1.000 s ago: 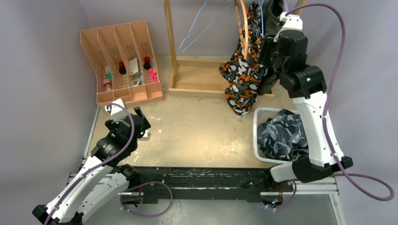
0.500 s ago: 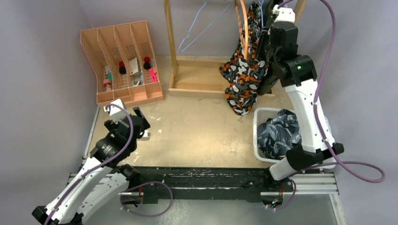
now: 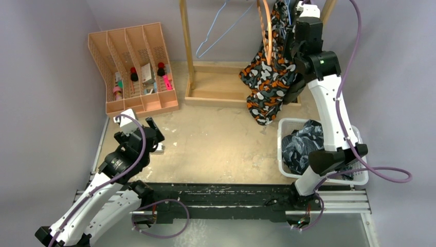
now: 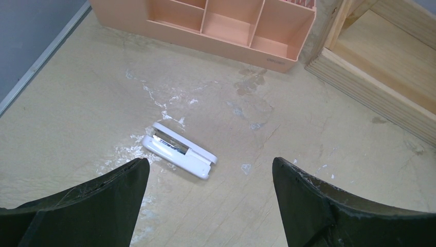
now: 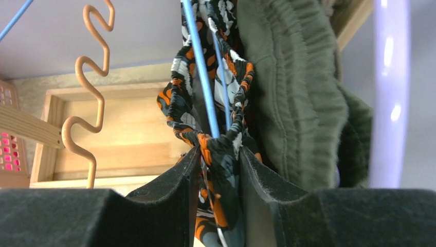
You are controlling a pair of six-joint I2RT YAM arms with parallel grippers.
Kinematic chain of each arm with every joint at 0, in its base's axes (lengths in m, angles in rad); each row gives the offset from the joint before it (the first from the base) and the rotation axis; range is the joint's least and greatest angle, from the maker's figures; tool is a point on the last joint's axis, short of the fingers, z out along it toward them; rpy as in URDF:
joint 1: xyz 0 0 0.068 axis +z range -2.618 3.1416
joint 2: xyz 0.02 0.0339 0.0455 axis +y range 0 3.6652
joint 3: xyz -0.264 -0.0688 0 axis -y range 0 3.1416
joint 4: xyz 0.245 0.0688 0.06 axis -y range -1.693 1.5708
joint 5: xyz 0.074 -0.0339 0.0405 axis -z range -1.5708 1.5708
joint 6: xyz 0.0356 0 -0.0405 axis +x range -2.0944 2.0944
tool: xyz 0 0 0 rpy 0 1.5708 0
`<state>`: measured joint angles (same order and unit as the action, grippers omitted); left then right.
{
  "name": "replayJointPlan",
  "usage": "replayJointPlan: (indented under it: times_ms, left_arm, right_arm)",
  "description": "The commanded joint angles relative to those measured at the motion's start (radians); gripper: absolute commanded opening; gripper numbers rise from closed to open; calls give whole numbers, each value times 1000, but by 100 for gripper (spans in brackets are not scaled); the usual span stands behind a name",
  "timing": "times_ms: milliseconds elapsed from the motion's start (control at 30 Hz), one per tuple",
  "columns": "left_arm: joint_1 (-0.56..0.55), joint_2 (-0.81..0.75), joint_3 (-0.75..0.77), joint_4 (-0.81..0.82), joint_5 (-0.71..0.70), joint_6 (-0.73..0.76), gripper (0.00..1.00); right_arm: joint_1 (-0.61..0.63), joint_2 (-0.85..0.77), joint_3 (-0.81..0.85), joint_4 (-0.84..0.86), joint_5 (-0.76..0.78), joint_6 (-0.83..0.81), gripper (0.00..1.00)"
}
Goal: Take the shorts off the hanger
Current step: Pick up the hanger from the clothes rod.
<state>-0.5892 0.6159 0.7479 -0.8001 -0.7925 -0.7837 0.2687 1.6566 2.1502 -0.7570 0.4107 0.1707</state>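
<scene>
The orange-white-black camouflage shorts hang over a blue hanger on the wooden rack. My right gripper is raised to them. In the right wrist view its jaws press on a bunched fold of the camouflage shorts, with the blue wire running just above. Olive green shorts hang right beside them. Dark blue-grey patterned shorts lie in the white basket. My left gripper hovers open and empty low over the table.
An empty orange wavy hanger and an empty blue hanger hang on the wooden rack. A pink divided organizer stands at the back left. A small white object lies on the table under the left gripper.
My right arm has stretched forward and slightly down toward the rack, and its jaws have narrowed onto the camouflage fabric. The left arm has not moved.
</scene>
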Motion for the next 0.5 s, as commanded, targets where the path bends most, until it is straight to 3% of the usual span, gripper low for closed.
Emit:
replayJointPlan:
  times_ms: [0, 233, 367, 467]
  left_arm:
    - [8, -1, 5, 27, -19, 1, 90]
    - [8, -4, 5, 27, -20, 0, 90]
    - [8, -6, 5, 27, -22, 0, 90]
    - [8, -3, 5, 27, -21, 0, 90]
  right_arm:
    - [0, -4, 37, 42, -86, -53, 37]
    - [0, -13, 3, 47, -71, -91, 38]
    - [0, -10, -3, 70, 17, -108, 16]
    - [1, -44, 5, 98, 1, -107, 9]
